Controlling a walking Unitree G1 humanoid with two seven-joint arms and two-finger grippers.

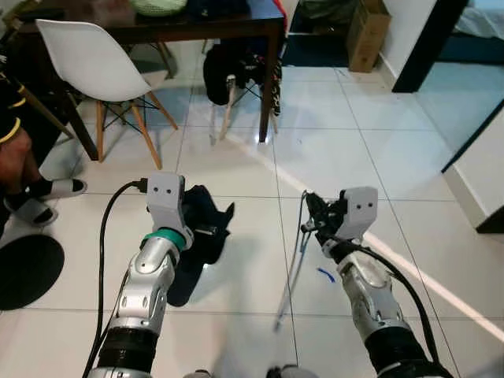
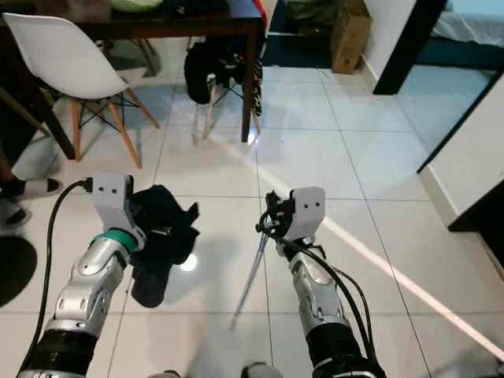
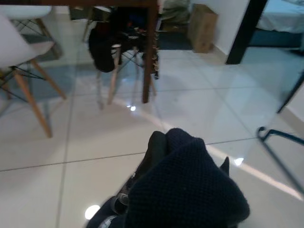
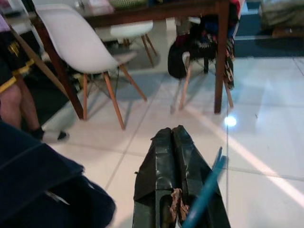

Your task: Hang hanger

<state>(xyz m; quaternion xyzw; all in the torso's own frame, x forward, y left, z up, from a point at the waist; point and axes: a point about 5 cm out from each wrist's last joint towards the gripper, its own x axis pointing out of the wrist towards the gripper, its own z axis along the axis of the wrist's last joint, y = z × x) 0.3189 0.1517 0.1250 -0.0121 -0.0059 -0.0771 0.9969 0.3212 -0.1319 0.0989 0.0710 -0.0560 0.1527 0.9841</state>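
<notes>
A thin blue-grey hanger (image 1: pixel 294 268) hangs slanting down toward the tiled floor, with my right gripper (image 1: pixel 313 214) shut on its upper part. In the right wrist view the two black fingers (image 4: pixel 164 161) lie pressed together and the blue hanger bar (image 4: pixel 205 194) runs alongside them. My left gripper (image 1: pixel 201 224) holds a dark navy garment (image 1: pixel 197 244) bunched up above the floor. The cloth (image 3: pixel 185 190) drapes over that gripper's fingers and hides one of them. The two grippers are level, about a forearm's width apart.
Ahead stand a dark wooden table (image 1: pixel 236 30), a white chair (image 1: pixel 90 59) and a stool draped with dark clothes (image 1: pixel 236 75). A person's leg and sandalled foot (image 1: pixel 31 201) are at the left. A cardboard box (image 1: pixel 368 35) and a dark door frame (image 1: pixel 429 47) stand far right.
</notes>
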